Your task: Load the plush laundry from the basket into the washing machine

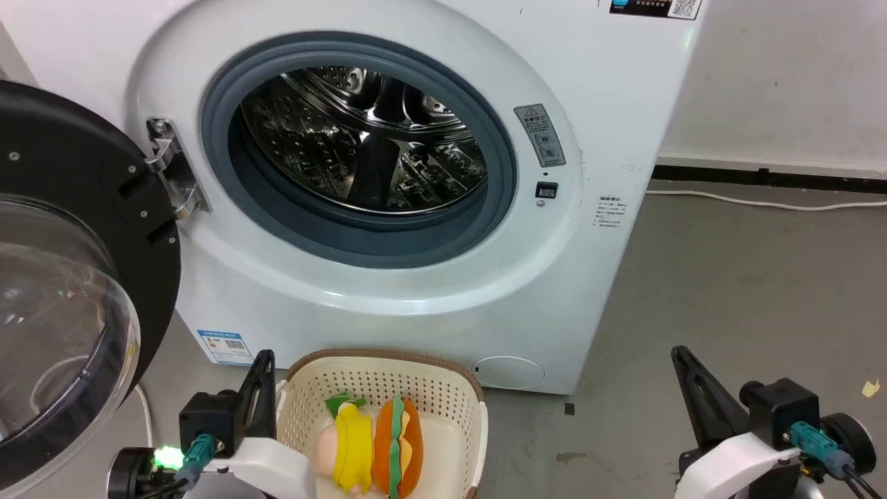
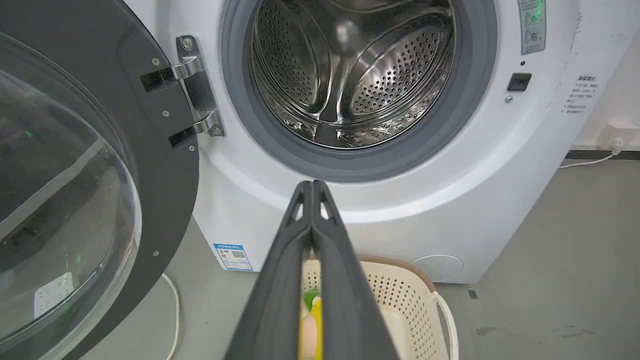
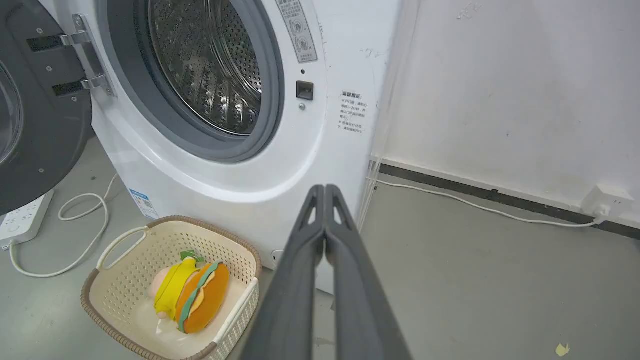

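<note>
Jaws both closed, empty; plush lies in the basket beside the left pair, and a shallow pinch could drop it before the drum.

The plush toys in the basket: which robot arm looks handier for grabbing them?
Probably left: the left gripper stands right beside the basket holding the plush laundry, while the right gripper is well off over the floor. Both are shut, so it must open first.
</note>
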Robot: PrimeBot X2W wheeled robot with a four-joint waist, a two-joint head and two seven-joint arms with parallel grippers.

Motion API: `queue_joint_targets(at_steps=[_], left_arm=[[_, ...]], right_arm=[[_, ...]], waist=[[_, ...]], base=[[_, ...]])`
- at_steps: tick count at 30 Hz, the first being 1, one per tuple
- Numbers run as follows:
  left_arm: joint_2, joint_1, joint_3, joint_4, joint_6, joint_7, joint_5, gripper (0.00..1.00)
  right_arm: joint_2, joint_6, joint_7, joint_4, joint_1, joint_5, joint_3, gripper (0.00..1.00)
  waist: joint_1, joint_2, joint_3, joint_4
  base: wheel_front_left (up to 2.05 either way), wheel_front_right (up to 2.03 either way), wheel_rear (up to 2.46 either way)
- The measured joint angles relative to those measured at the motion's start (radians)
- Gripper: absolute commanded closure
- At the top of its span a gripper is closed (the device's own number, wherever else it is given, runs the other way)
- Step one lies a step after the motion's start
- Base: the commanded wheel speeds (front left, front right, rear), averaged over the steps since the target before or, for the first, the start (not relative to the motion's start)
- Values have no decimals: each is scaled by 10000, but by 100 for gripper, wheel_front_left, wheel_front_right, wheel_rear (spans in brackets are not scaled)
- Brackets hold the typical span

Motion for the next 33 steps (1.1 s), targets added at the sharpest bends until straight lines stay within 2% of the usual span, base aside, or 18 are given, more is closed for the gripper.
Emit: queue_joint_targets(at_steps=[33], left_arm=[[0, 0, 0, 0, 0, 0, 0, 100]], right_arm=[[0, 0, 0, 0, 0, 0, 2, 100]], waist=[[0, 0, 0, 0]], base=[[0, 0, 0]])
